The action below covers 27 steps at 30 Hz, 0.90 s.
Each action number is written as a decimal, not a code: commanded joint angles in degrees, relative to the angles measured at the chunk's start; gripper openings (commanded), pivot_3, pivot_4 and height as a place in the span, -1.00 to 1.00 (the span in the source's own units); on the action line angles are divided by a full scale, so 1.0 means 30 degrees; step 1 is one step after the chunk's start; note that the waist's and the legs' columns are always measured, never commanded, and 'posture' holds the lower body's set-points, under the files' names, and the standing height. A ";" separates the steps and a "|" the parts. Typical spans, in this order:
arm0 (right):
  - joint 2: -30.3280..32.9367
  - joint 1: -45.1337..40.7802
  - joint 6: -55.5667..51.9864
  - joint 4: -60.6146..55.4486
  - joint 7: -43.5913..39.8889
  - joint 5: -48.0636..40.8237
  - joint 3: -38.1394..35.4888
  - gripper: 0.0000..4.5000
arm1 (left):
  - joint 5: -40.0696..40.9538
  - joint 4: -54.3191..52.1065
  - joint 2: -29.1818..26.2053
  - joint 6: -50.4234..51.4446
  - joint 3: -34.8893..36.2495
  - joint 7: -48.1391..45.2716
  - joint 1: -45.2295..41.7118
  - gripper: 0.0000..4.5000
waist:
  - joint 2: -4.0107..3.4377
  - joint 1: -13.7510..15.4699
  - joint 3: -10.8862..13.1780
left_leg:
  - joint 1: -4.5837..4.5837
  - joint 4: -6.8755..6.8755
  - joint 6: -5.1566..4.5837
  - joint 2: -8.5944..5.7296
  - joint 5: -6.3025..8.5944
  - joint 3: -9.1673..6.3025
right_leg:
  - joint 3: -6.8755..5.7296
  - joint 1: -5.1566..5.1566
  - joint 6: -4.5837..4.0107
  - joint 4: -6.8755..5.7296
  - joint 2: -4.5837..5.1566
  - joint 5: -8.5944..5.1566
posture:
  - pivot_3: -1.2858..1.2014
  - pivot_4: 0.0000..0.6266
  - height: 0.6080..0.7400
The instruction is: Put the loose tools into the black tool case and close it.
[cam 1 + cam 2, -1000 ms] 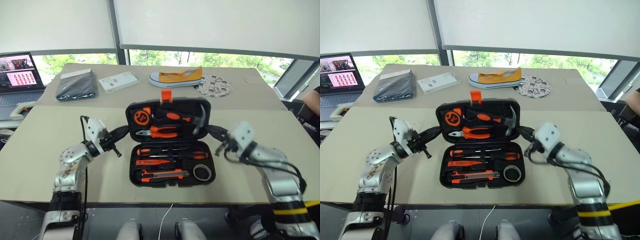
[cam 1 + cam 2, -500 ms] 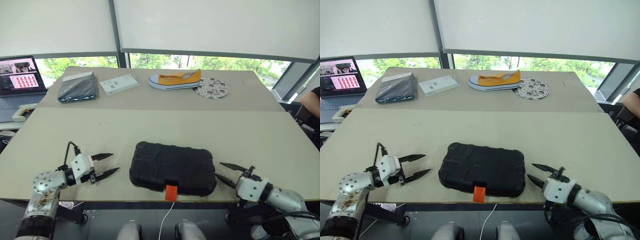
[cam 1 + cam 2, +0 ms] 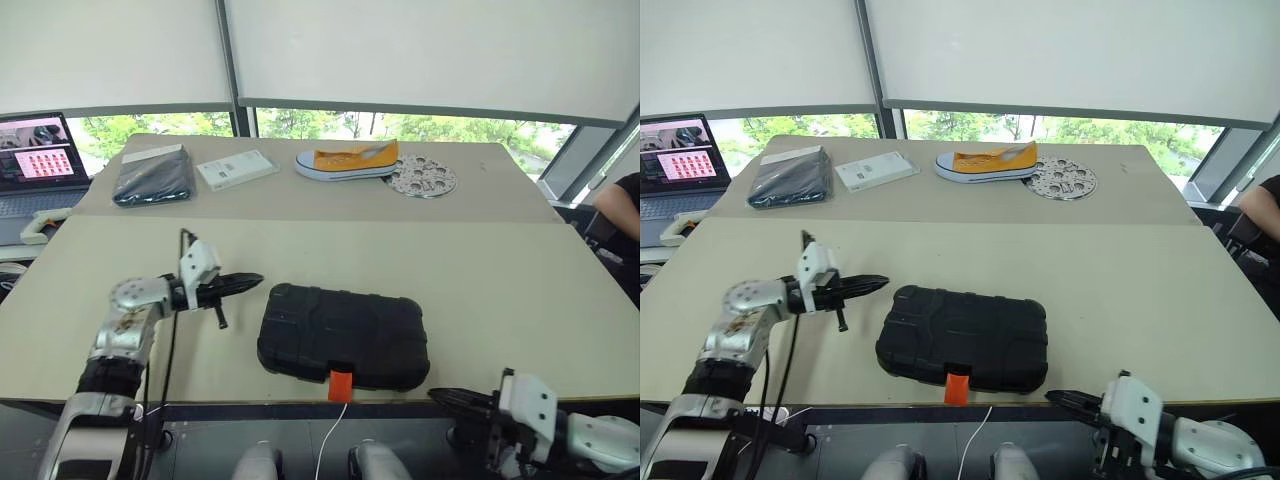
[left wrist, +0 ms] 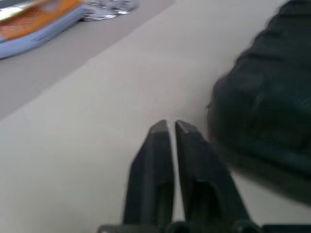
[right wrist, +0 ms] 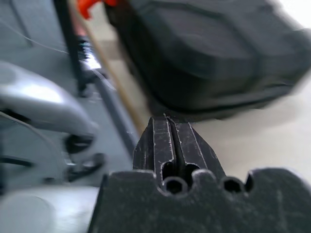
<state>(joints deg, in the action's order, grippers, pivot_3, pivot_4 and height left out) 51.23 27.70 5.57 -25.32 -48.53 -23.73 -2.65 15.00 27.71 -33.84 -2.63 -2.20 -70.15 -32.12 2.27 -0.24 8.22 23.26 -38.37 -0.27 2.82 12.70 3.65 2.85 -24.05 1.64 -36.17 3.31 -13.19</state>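
Left claw (image 3: 250,280): clenched, fingers pressed tip to tip, nothing between them. It hangs just above the counter (image 3: 500,290), pointing toward the far left corner of the black tool case (image 3: 343,336), near it but apart. In the left wrist view the two black fingers (image 4: 158,160) lie almost together with only a hairline slit, tapered to blunt points, the case's rounded dark edge beside them.

Right claw (image 3: 452,398): clenched as well, empty. It sits low at the counter's near edge, off the near right corner of the case, not touching it. In the right wrist view the ribbed fingers (image 5: 167,141) meet flat against each other.

Black tool case: shut, lying flat near the counter's front edge, centred between the two arms. Hard black plastic, pebbled shell, rounded corners, shallow moulded panels on the lid. Small orange latch (image 3: 341,385) hangs at the middle of the near side, over the counter edge.

Writing: none legible. A laptop (image 3: 38,150) at far left shows a grid of small pictures, too small to read.

Far side of counter: dark flat pouch (image 3: 152,176), white flat box (image 3: 236,169), yellow canvas shoe (image 3: 348,160) with white sole, round perforated metal disc (image 3: 421,176). Counter top is matt beige, smooth.
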 commanded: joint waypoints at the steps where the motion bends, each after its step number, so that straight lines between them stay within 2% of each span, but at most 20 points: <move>1: -0.0514 -0.1688 -0.1453 -0.0472 -0.0047 0.0713 0.1169 -1.00 | -0.1658 0.2598 0.0428 -0.1288 -0.0876 0.0174 -0.2089 -0.97 | 0.0013 -0.0008 0.0009 | 0.0012 -0.0003 -0.0001 0.0000 0.0000 -0.0010 | 0.0000 -0.0005 0.0000 0.0001 -0.0016 0.0000 | 0.03 -0.52 1.00; 8: -0.1100 -0.5610 -0.3314 0.0427 -0.0876 0.2326 0.3515 -1.00 | -0.2735 0.5140 0.0859 -0.1483 -0.1771 -0.0996 -0.3351 -0.97 | 0.0046 -0.0192 0.0031 | 0.0064 -0.0001 -0.0002 -0.0012 0.0000 -0.0016 | 0.0023 -0.0040 0.0092 0.0009 -0.0027 0.0048 | 0.03 -0.52 1.00; 13: -0.2889 -0.8143 -0.2675 0.2314 0.0009 0.3479 0.3708 -1.00 | -0.2615 0.5001 0.0413 -0.1301 -0.1508 -0.1499 -0.2853 -0.97 | 0.0085 -0.0209 0.0057 | 0.0065 -0.0011 -0.0003 0.0005 -0.0001 -0.0025 | 0.0025 -0.0051 0.0083 -0.0001 -0.0050 0.0060 | 0.03 -0.52 1.00; 19: -0.4393 -1.0874 -0.2024 0.5269 0.0915 0.4813 0.3300 -1.00 | -0.1185 0.1729 -0.0198 0.0907 -0.0702 -0.2099 -0.0759 -0.97 | 0.0083 -0.0236 0.0063 | 0.0072 -0.0017 -0.0003 0.0002 -0.0001 -0.0010 | 0.0043 -0.0059 0.0082 -0.0014 -0.0036 0.0074 | 0.03 -0.52 1.00; 24: -0.5033 -1.2761 -0.0074 0.9565 0.1152 0.6032 0.3327 -1.00 | 0.0340 -0.2406 -0.0150 0.4919 0.0637 -0.0219 0.1152 -0.97 | 0.0083 -0.0121 0.0064 | 0.0087 -0.0014 -0.0003 -0.0004 0.0000 -0.0009 | 0.0042 -0.0064 -0.0008 -0.0008 -0.0031 0.0123 | 0.03 -0.52 1.00; 27: -0.5069 -1.3068 0.0379 1.0325 0.1025 0.6001 0.2994 -1.00 | 0.1022 -0.3340 -0.0943 0.6861 0.1379 -0.0080 0.1686 -0.97 | 0.0080 -0.0094 0.0067 | 0.0089 -0.0016 -0.0003 -0.0020 -0.0001 -0.0010 | 0.0040 -0.0062 -0.0005 -0.0010 -0.0014 0.0124 | 0.03 -0.52 1.00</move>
<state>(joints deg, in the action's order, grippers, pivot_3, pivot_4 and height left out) 35.98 -10.92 4.47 5.44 -45.57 -5.56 8.38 15.87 20.72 -34.83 14.53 -0.40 -70.55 -26.96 2.51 -0.52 8.42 23.52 -38.42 -0.28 2.77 12.70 3.61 2.97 -24.23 1.62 -36.21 3.26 -12.83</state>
